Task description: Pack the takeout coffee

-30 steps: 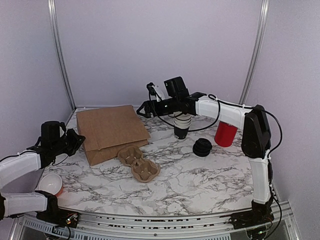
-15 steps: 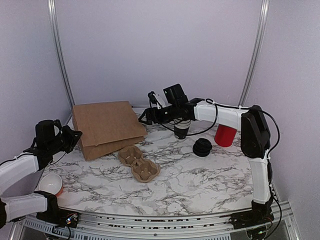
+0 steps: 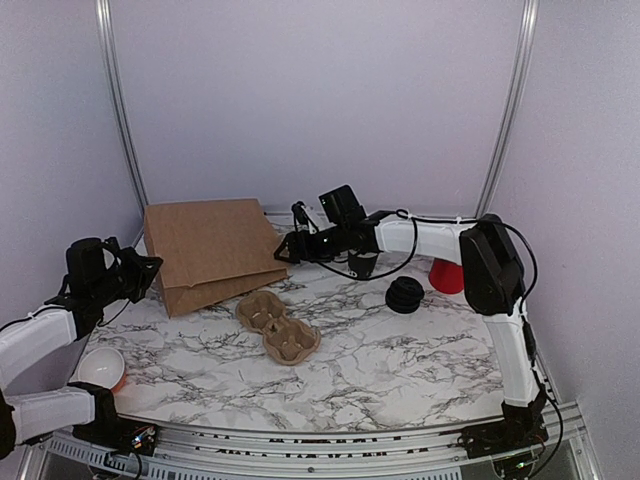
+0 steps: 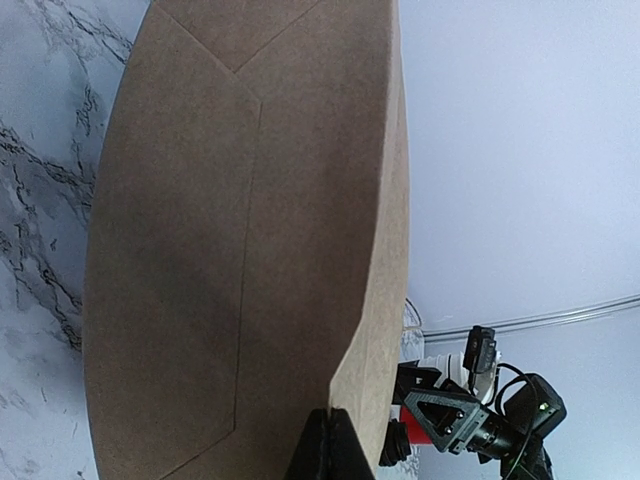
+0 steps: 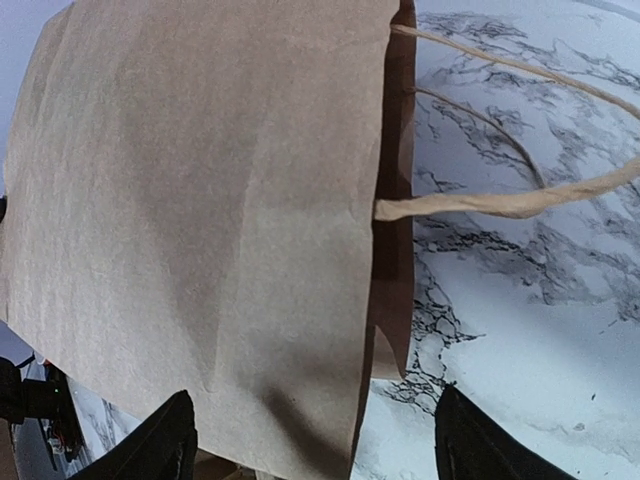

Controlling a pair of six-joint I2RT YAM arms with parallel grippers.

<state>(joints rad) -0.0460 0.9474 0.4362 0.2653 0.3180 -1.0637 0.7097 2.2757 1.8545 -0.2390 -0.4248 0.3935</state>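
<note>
Far-left corner of table (image 3: 400, 370): brown paper bag (image 3: 215, 250) tipped up, left jaws clenched on its edge, right jaws spread at its mouth. Small black unlidded paper cup (image 3: 405, 295) toward far-right corner, outside bag; packing not yet done.

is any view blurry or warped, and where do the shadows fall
Top external: sharp, evenly lit, faint shadow under the paper bag. Left wrist: bag fills about half the frame, its edges bowed, likely lens distortion, a soft darker band across it. Right wrist: bag looks slightly soft up close; open fingers are dark, featureless.
</note>
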